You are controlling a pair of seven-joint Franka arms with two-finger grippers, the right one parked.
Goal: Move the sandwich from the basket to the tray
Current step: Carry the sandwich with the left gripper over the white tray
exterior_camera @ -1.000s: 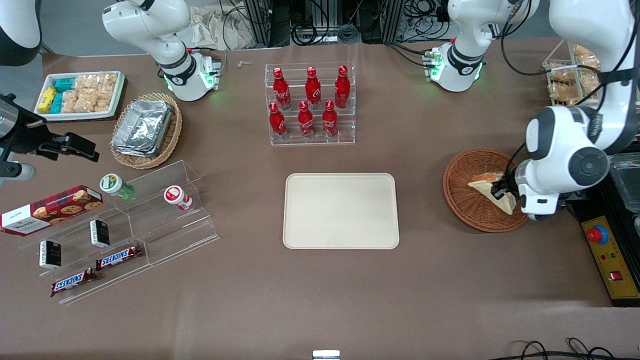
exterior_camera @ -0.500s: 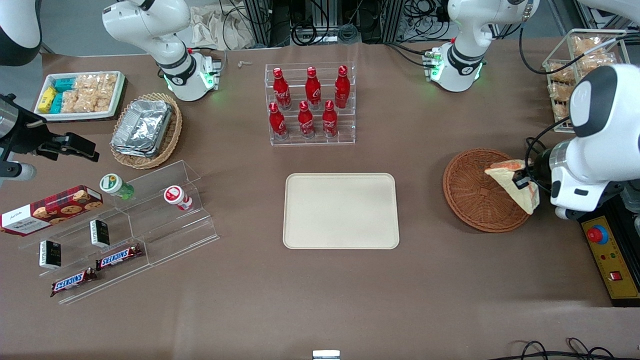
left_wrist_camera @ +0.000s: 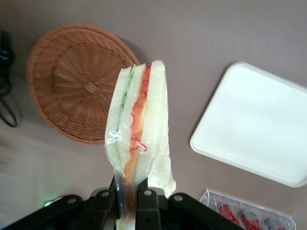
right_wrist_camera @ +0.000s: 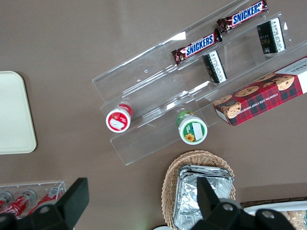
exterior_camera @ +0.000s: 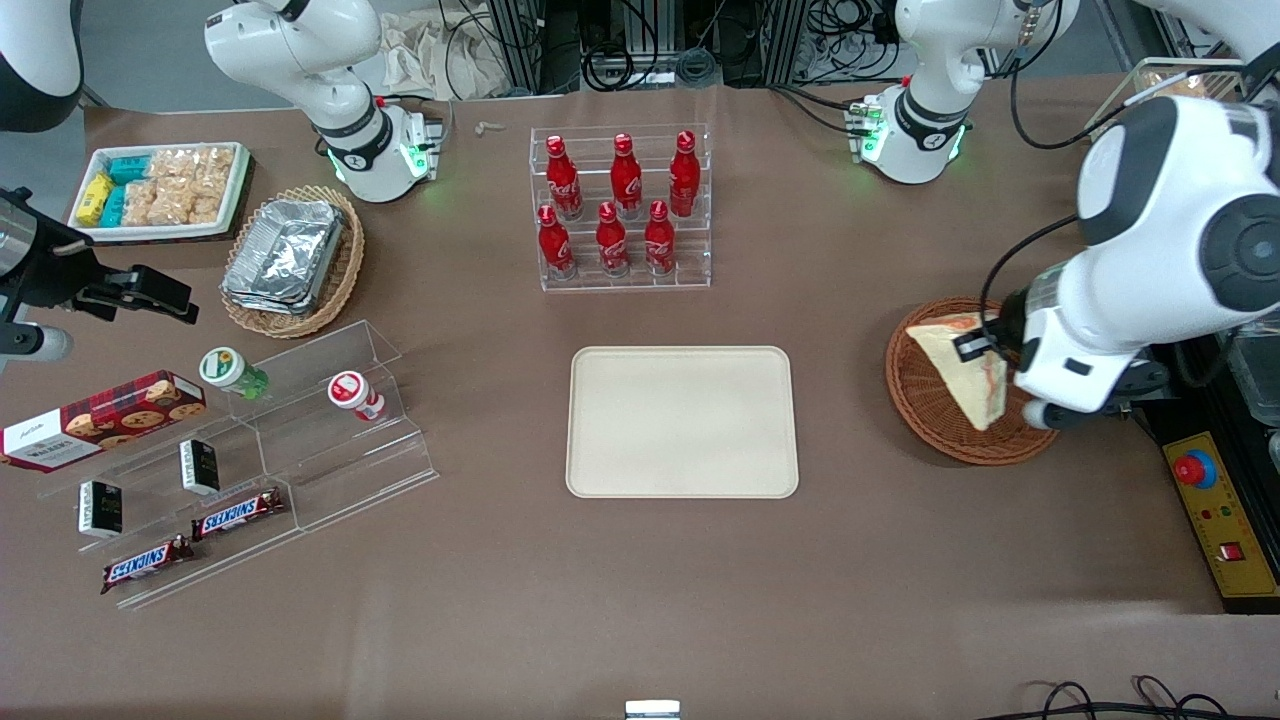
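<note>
My left gripper point(exterior_camera: 978, 348) point(left_wrist_camera: 128, 192) is shut on the sandwich point(exterior_camera: 965, 372) point(left_wrist_camera: 139, 129), a plastic-wrapped white bread wedge with orange and green filling. It hangs in the air above the reddish-brown wicker basket point(exterior_camera: 925, 400) point(left_wrist_camera: 72, 81), over the part of the basket nearest the tray. The basket shows nothing else in it. The cream-beige tray point(exterior_camera: 682, 421) point(left_wrist_camera: 259, 129) lies flat on the table beside the basket, toward the parked arm's end, with nothing on it.
A clear rack of red bottles point(exterior_camera: 620, 210) stands farther from the front camera than the tray. A control box with a red button point(exterior_camera: 1195, 468) sits at the working arm's end. Acrylic steps with snacks point(exterior_camera: 240, 460) and a tan basket of foil trays point(exterior_camera: 290, 258) lie toward the parked arm's end.
The sandwich was lifted out of the basket, swung outward past its rim, and has now come back toward the tray, still held above the basket.
</note>
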